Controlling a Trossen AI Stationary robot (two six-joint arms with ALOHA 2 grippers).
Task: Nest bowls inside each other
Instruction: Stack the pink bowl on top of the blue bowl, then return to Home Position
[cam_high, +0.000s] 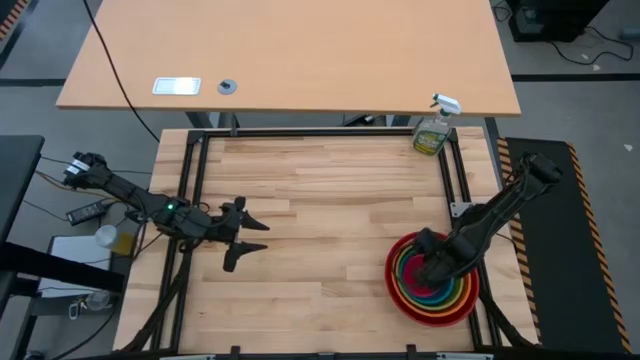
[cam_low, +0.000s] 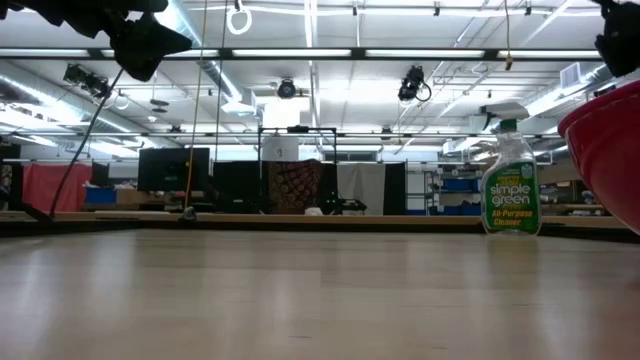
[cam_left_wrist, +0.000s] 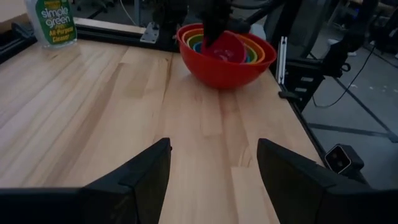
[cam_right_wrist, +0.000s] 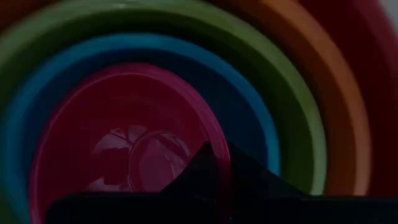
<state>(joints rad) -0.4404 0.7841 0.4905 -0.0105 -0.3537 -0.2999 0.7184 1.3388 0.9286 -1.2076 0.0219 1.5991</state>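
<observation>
Five nested bowls (cam_high: 432, 290), right gripper (cam_high: 432, 268) gripping pink bowl (cam_right_wrist: 118, 143)

**Where there's room on the surface right now**

From my seat most of the surface (cam_high: 320, 200) is bare wood, so I've got clear passage across the middle and along the far edge. Only two things stand on it. The spray bottle (cam_high: 432, 133) sits upright in the far right corner, and the nested stack of bowls (cam_high: 432, 278) takes up the near right corner. The right pincer (cam_high: 432, 268) is down inside that stack, closed on the rim of the pink bowl (cam_right_wrist: 124, 143), so its arm blocks that corner from above. The left pincer (cam_high: 243, 236) hangs spread open over the left side, with nothing between it and the bowls.
</observation>
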